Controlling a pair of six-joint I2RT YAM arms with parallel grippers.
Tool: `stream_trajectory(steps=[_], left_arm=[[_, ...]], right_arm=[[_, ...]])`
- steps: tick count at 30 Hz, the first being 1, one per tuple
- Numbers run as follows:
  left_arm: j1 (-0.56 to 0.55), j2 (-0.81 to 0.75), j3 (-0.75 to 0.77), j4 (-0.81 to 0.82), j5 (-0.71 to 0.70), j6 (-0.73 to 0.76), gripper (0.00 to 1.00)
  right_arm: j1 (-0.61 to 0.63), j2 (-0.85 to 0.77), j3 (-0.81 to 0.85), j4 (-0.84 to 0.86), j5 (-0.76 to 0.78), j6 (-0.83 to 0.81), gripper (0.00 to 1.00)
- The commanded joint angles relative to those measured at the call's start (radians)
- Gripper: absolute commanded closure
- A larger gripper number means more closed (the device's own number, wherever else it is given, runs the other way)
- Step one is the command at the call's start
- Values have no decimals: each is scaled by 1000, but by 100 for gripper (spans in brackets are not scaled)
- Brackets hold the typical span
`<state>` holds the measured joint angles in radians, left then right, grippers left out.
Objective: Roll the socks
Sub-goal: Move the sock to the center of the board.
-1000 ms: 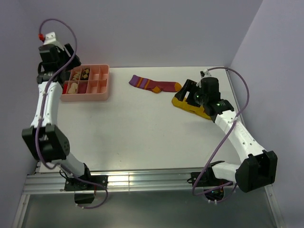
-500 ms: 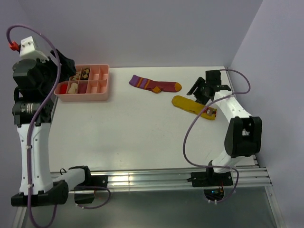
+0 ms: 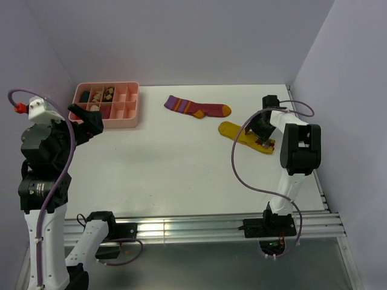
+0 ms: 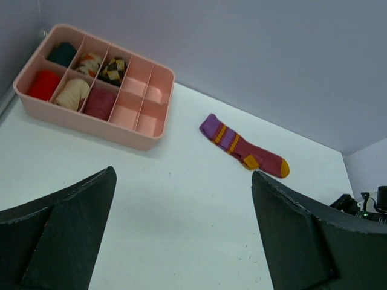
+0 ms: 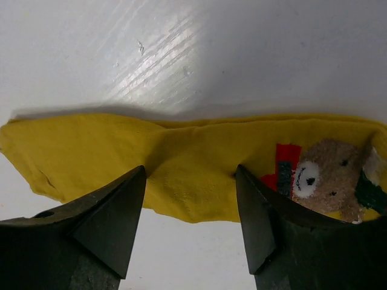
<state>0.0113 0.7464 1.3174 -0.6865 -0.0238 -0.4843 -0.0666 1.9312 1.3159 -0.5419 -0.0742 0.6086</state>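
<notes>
We see a pink plastic tray [image 4: 91,129] ahead of the left gripper [image 4: 181,176] and off to its left, well apart from it. Thin walls split the tray into two rows of compartments. It lies flat on the white table [image 4: 157,235], which spreads under the gripper and beyond it on every side. Past the tray, we see a plain lavender wall [image 4: 242,48] rising from the table's far edge. Behind the gripper, an aluminium rail [image 3: 181,228] runs along the table's near edge.

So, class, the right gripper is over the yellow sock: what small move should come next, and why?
Probably lower and close the right gripper on the yellow sock: its open fingers frame a stretch of the sock, nothing is pinched yet, and rolling needs a hold on fabric.
</notes>
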Motion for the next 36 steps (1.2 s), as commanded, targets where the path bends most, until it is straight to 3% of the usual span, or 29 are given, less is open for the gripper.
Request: stream_trajectory(steps=[1, 5, 10, 14, 19, 24, 27, 29, 36], left_arm=[[-2, -18, -52, 16, -2, -43, 2], [-4, -35, -127, 38, 15, -39, 5], [-2, -28, -164, 41, 34, -27, 5], [-4, -5, -173, 54, 61, 4, 6], [-4, 22, -213, 79, 151, 46, 8], [-4, 42, -251, 116, 229, 46, 9], [-2, 48, -265, 117, 229, 47, 9], [-36, 50, -267, 105, 219, 56, 9], [-68, 53, -271, 70, 171, 85, 9]], right_arm=[[42, -11, -20, -44, -27, 16, 32], [149, -72, -134, -21, -59, 92, 32], [341, -133, -262, 127, -151, 345, 33], [531, -123, -197, 204, -162, 444, 34], [619, -133, -14, 140, -87, 275, 34], [622, -215, -50, 77, 65, 4, 35], [622, -228, -96, 62, 53, -174, 37], [622, -232, -103, 63, 11, -274, 45], [675, -181, 20, 102, 28, -498, 44]])
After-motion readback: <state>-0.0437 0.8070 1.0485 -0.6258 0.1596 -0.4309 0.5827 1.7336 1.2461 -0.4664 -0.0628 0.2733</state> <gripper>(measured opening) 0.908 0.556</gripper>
